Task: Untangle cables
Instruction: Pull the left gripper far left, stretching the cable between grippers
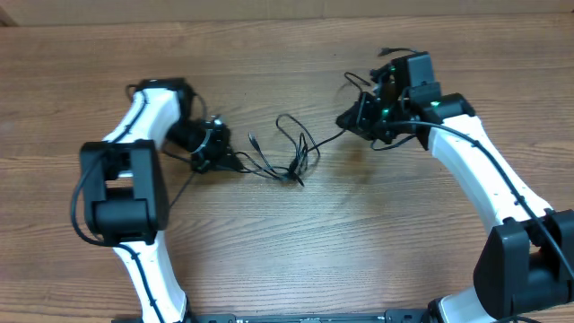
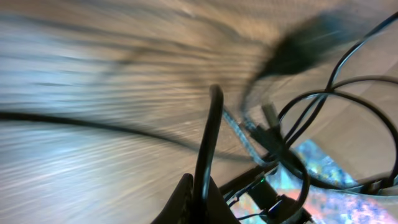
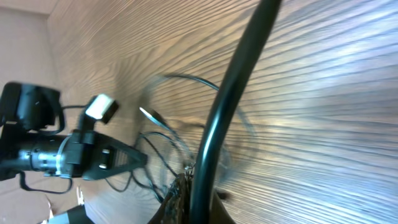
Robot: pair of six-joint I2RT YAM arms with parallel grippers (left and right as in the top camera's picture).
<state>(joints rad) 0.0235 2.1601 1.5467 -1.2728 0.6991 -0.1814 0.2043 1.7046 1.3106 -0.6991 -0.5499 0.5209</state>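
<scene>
I'm reaching inward over the counter from both sides, left gripper and right gripper each clamping closed on the cables between.

On the wooden table, the thin black cables lie in a loose tangle between the two arms. One strand reaches the left gripper, another the right gripper.

Overhead looks down; close, blurry wrist views perhaps share cables.
</scene>
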